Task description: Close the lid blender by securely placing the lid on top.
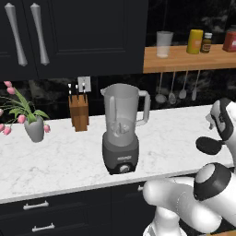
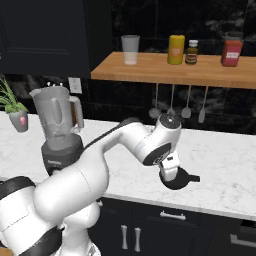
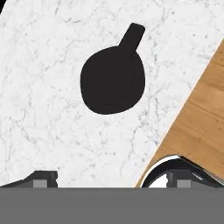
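Hand (image 3: 112, 179) hangs above the lid (image 3: 113, 80) with its fingertips spread wide and nothing between them. Lid lies flat on the marble tabletop (image 3: 43, 109), its tab pointing away, well apart from the blender (image 1: 121, 129), whose jar stands uncovered. Right base view puts the wrist in front of part of the lid (image 2: 180, 179); left base view shows it (image 1: 209, 145) beside the arm

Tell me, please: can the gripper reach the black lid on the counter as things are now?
Probably yes. The gripper hovers right above the lid, which lies flat on the marble counter with nothing between them. Its fingers look spread wide.
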You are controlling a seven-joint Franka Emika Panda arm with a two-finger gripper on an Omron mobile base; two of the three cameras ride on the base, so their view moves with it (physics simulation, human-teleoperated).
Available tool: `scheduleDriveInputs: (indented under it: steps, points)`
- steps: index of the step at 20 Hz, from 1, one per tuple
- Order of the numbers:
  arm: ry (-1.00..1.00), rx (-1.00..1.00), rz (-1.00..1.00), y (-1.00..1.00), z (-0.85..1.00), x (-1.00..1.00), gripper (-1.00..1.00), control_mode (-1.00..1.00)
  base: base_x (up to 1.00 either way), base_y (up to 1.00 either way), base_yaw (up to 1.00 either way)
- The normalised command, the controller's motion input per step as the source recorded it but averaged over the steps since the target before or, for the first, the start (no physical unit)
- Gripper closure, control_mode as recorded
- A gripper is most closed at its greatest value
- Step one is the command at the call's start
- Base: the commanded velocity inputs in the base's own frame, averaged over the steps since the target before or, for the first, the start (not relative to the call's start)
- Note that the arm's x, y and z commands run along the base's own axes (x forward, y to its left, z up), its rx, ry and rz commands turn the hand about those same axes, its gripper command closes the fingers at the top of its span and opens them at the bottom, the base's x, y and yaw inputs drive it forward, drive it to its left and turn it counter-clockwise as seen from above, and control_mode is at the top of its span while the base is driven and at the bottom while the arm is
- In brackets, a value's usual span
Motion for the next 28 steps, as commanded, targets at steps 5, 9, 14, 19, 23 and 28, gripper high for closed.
scheduleDriveInputs:
  steps: [5, 9, 14, 19, 23, 28]
  points:
    - [0.29, 0.20, -0.44, -1.00, -0.44, 0.09, -1.00, -1.00, 0.00, 0.00, 0.00]
    - [0.23, 0.17, -0.28, -0.81, -0.34, 0.21, -1.00, -1.00, 0.00, 0.00, 0.00]
    - [0.05, 0.13, -0.06, -0.31, -0.26, 0.32, -1.00, -1.00, 0.00, 0.00, 0.00]
    - [0.00, 0.08, 0.00, -0.20, -0.29, 0.41, -1.00, -1.00, 0.00, 0.00, 0.00]
    - [0.00, 0.05, 0.00, -0.40, -0.34, 0.27, -1.00, -1.00, 0.00, 0.00, 0.00]
    - [0.00, 0.00, 0.00, -0.37, -0.28, 0.23, -1.00, -1.00, 0.00, 0.00, 0.00]
